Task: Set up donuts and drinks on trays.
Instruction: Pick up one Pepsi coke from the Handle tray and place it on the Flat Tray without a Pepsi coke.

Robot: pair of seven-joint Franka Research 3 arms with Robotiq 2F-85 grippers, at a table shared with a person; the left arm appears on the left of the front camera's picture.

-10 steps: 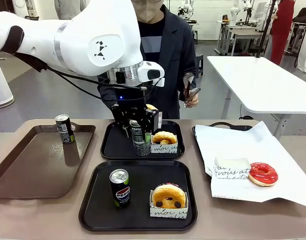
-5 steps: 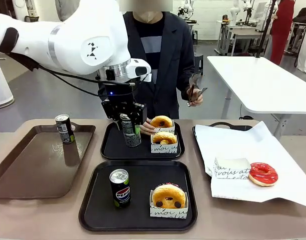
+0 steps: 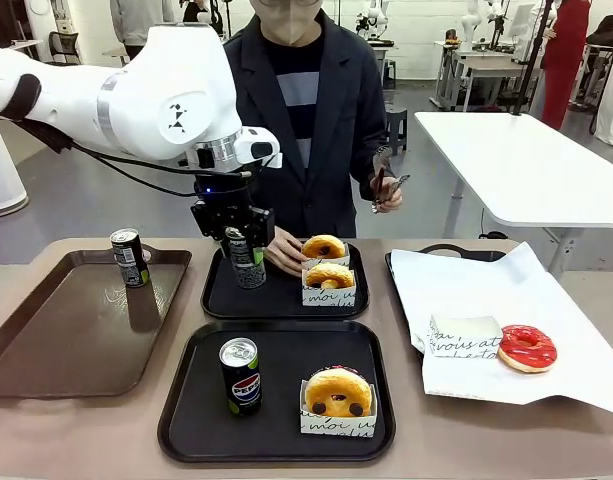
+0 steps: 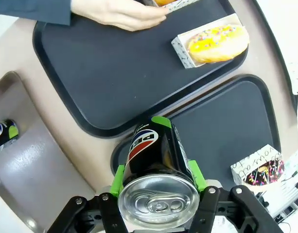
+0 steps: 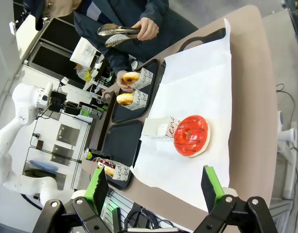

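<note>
above the far tray (image 3: 222,300), at its left side, the left pincer (image 3: 244,252) is closed on an upright pepsi can (image 3: 248,266). a person's hand (image 3: 284,250) rests on this tray beside two donuts (image 3: 329,276). the near tray (image 3: 186,420) has a second can (image 3: 240,376) and one sleeved donut (image 3: 337,392). the right pincer (image 5: 155,187) stands wide open, holding nothing.

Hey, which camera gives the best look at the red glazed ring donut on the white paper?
The right wrist view: the red glazed ring donut sits large and unobstructed, beside a white paper sleeve. The front view shows the donut smaller, near the right edge.
</note>
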